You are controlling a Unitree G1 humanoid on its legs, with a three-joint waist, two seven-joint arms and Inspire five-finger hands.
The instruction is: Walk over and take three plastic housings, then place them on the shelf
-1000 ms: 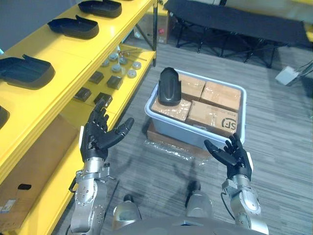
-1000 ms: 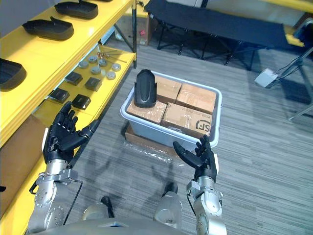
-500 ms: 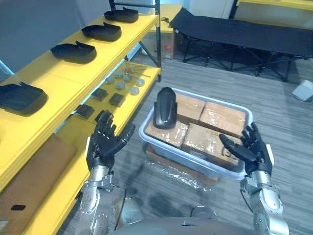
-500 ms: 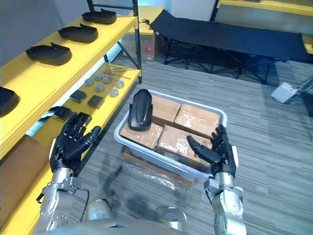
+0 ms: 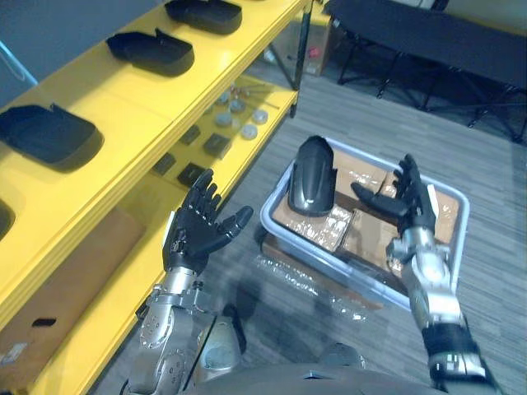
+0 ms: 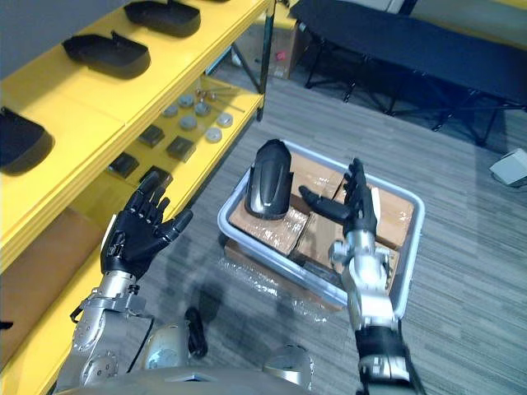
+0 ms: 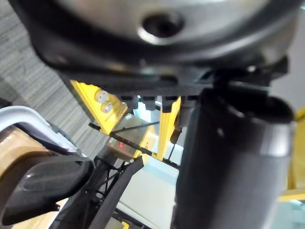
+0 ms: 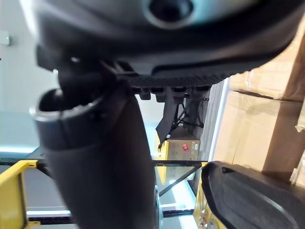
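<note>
The black housing (image 5: 311, 175) lies propped at a tilt on the wrapped cardboard boxes (image 6: 394, 207) inside the grey tub (image 5: 325, 262) on the floor, towards the tub's shelf-side end. Neither hand touches it. Your right hand (image 5: 408, 202) hangs over the tub just beside the housing, fingers straight and spread, thumb pointing towards it. Your left hand (image 5: 198, 234) is raised between the tub and the yellow shelf (image 5: 148, 107), also spread wide and holding nothing.

Expect a hard, hollow moulded shell: stiff, probably light, and unlikely to give under the fingers. Its domed back is glossy, so a one-handed pinch across the top would likely slide off. Better to bring one hand to each long side and press inward, or hook the fingers under the lower rim where the edge gives purchase. The film on the boxes looks slick, so the shell may skate away when you nudge it; close both sides together.

The other housings (image 5: 49, 136) on the shelf lie with the hollow side up, so plan the hold so you can turn it over.
</note>
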